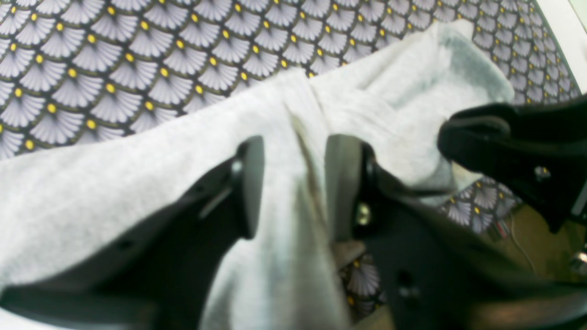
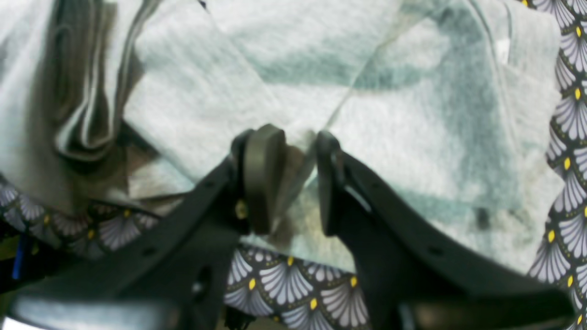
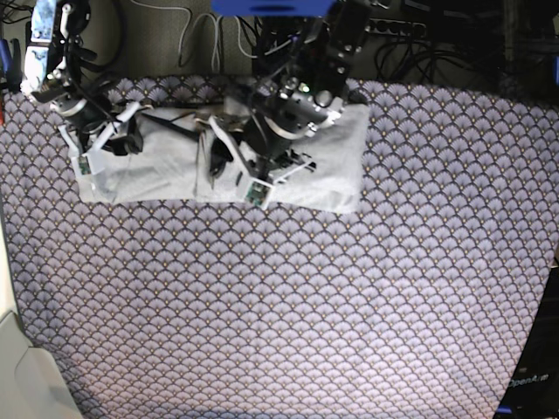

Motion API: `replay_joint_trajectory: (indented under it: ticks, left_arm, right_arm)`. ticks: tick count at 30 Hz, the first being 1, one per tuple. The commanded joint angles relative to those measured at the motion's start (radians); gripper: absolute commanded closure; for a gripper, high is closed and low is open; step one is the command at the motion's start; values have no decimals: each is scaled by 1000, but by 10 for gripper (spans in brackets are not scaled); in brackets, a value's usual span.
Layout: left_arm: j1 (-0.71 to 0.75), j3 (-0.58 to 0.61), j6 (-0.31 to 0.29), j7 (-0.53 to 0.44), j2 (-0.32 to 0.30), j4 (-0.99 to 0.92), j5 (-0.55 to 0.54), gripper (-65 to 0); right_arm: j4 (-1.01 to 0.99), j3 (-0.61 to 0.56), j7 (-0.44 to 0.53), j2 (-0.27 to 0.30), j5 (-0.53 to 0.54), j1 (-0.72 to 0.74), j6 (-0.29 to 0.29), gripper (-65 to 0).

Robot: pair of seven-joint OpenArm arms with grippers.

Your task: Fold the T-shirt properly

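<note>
2 hands on a grey T-shirt lying along the far edge of the desk.

Left wrist view: the left hand has its jaws parted around a raised ridge of the T-shirt, cloth between the pads; whether they press it I cannot tell. The fan-patterned tablecloth lies beyond.
Right wrist view: the right hand has its jaws partly open around a thin fold edge of the T-shirt, not yet pinching it.
Base view: the T-shirt stretches between the right hand and the left hand.
</note>
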Motion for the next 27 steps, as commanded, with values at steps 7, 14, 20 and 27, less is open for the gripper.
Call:
replay_joint_trajectory:
  ticks: [7, 14, 20, 27]
  left_arm:
    - [-8, -132, 1, -24, -15, 92, -31, -331]
    - [-20, -278, 1, -24, -74, -55, -88, -331]
    - [-35, -281, 1, -24, -74, -150, -82, -331]
    - [-35, -281, 0, -24, -75, -163, -82, -331]
  right_arm:
    - [65, 59, 20, 23, 12, 20, 2, -174]
    - [95, 145, 12, 37, 12, 49, 2, -175]
    - [95, 211, -189, 37, 18, 157, 24, -201]
    - [94, 323, -299, -10, 18, 239, 206, -323]
